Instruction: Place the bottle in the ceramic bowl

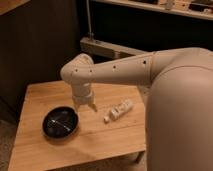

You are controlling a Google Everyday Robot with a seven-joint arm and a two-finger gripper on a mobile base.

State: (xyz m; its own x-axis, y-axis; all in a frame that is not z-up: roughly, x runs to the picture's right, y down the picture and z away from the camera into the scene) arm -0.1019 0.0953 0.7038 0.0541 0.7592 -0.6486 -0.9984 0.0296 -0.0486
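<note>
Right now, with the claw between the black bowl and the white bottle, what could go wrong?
The gripper hangs open and empty, beside the bottle, not over it. The bottle lies on its side, so an off-centre pinch might roll it away across the table. Carrying it over, a low pass could bump the ceramic bowl, which sits close by.
</note>
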